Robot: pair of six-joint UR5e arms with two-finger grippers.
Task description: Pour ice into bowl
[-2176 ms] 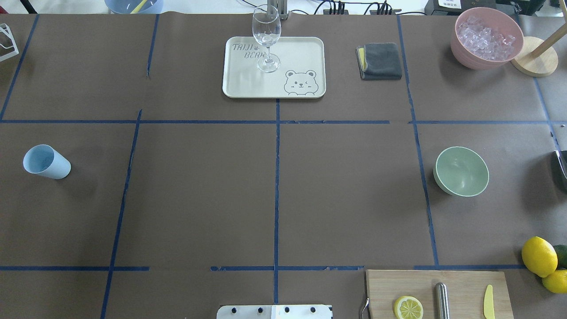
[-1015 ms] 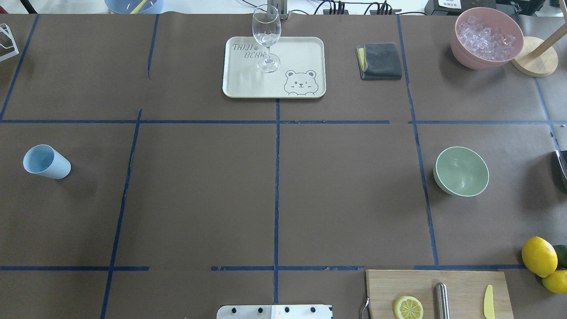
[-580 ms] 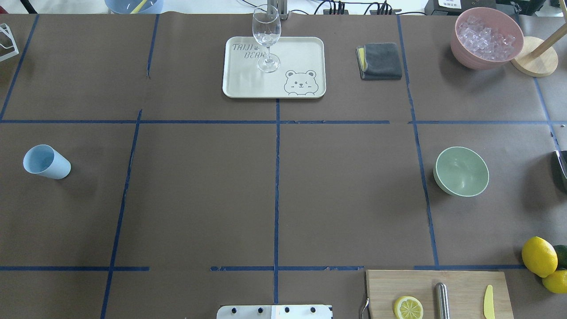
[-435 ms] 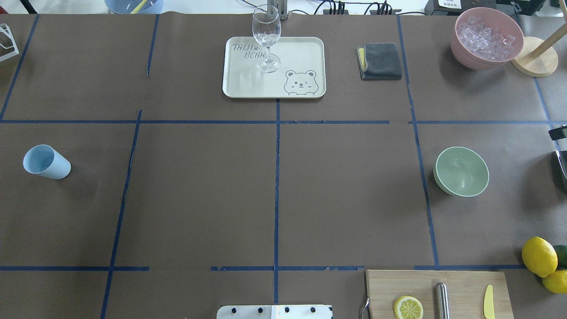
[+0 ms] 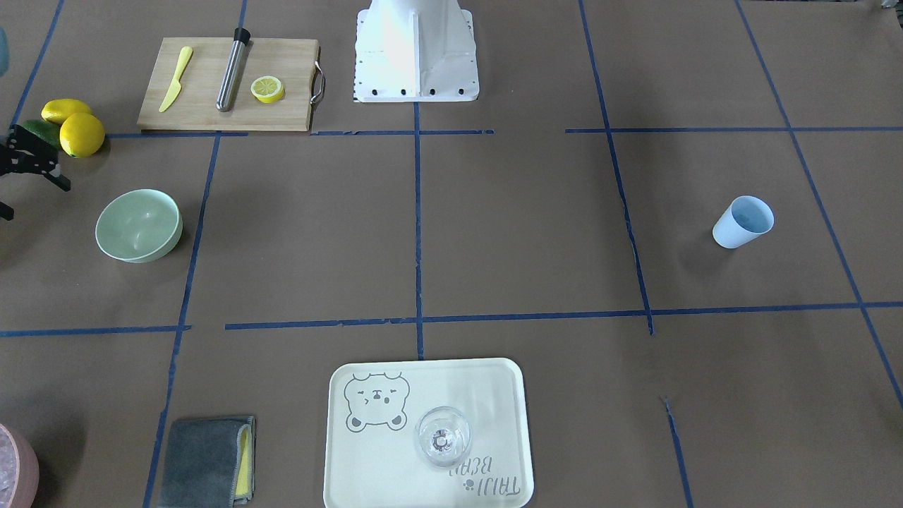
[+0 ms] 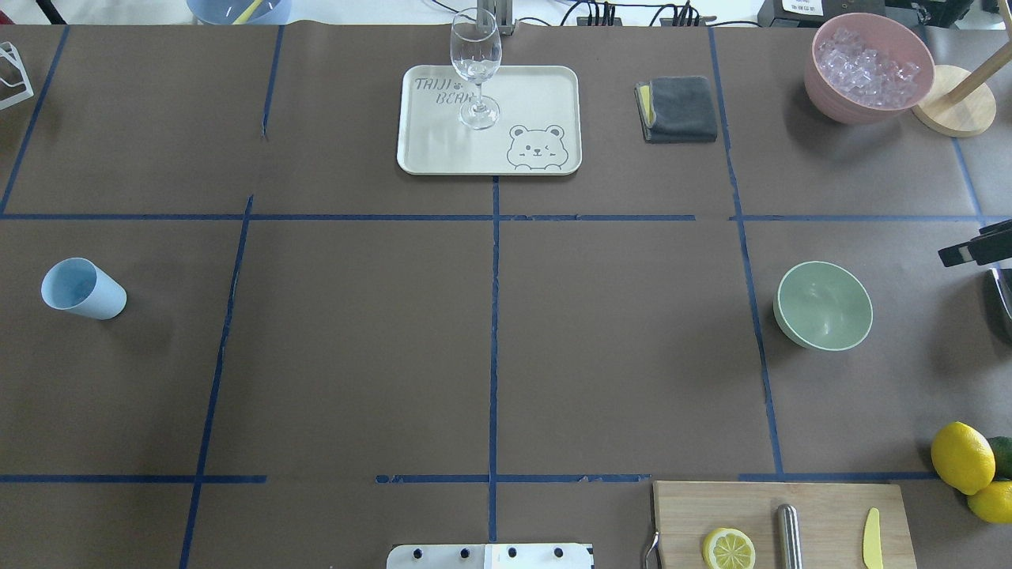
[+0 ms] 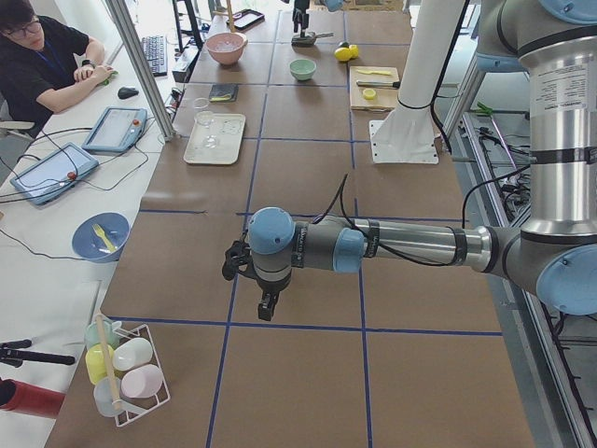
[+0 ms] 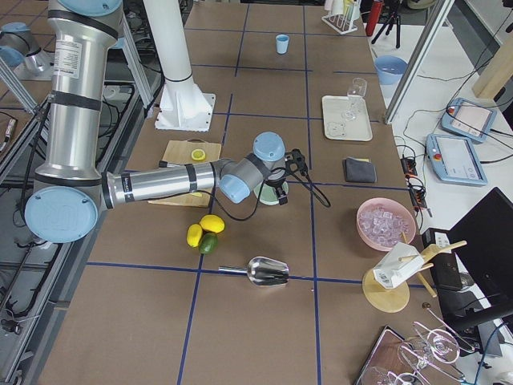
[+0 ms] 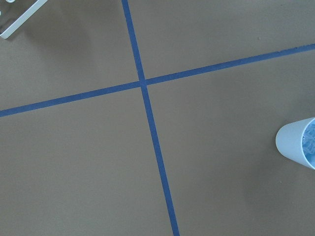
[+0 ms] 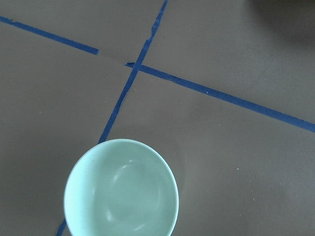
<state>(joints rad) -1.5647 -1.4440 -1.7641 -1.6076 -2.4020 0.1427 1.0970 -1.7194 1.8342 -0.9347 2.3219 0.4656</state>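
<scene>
My right end effector [image 6: 966, 253], cropped at the overhead frame's right edge near the bowl [image 6: 824, 306]: open. Only my left wrist view shows ice [image 9: 310, 139] in the cup [image 9: 291, 145], at its right edge.
</scene>
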